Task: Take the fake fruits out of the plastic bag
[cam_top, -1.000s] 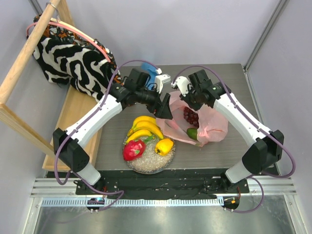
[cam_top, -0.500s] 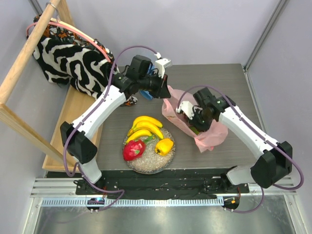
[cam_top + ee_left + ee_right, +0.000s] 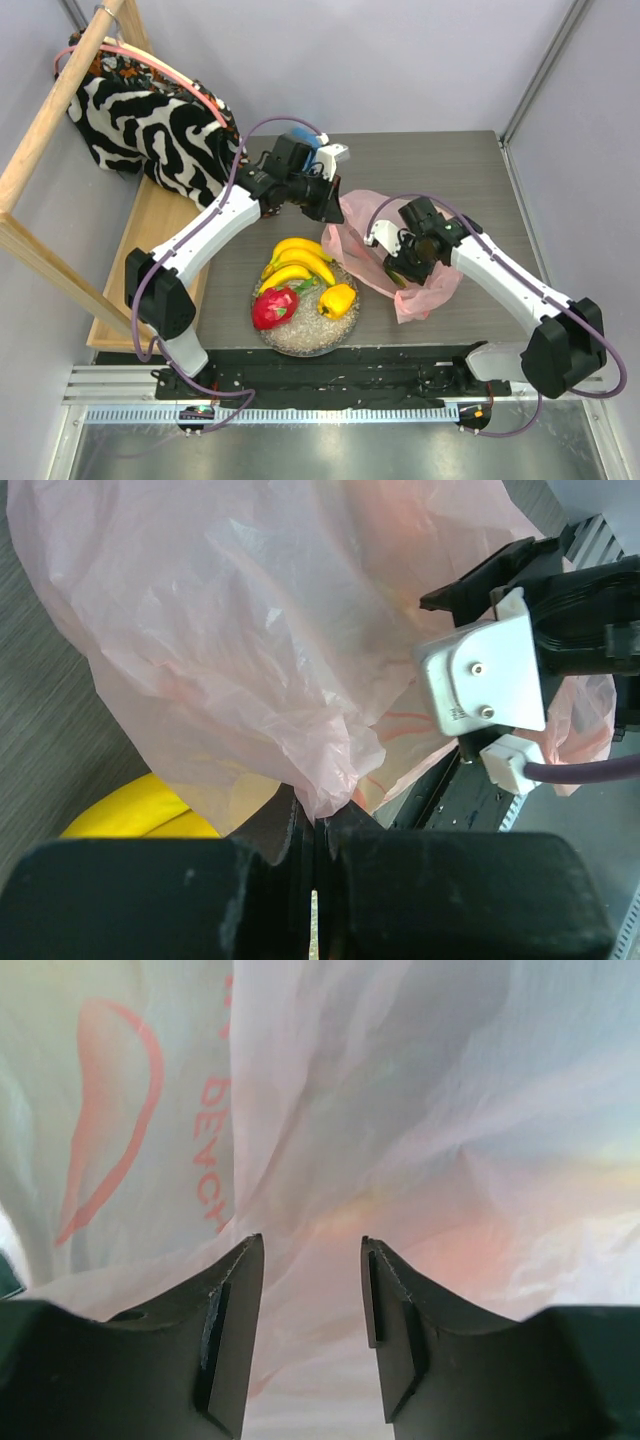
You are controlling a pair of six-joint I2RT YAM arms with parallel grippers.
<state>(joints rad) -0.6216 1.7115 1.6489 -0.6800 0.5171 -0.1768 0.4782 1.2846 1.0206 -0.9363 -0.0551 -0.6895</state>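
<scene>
Dark table (image 3: 470,170) | left gripper (image 3: 313,825) pinches plastic bag (image 3: 250,630) | right gripper (image 3: 312,1290) spread inside | red print (image 3: 212,1150) "DEVCH", 10 o'clock, right wrist view only

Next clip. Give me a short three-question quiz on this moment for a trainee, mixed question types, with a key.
1. True or false: the left gripper is shut on a fold of the plastic bag.
2. Which of these lies on the dish? A) orange B) dragon fruit C) grapes
3. Fill in: in the right wrist view, the right gripper has its jaws ___, with bag film ahead of them.
Key: 1 true; 2 B; 3 open.
</scene>
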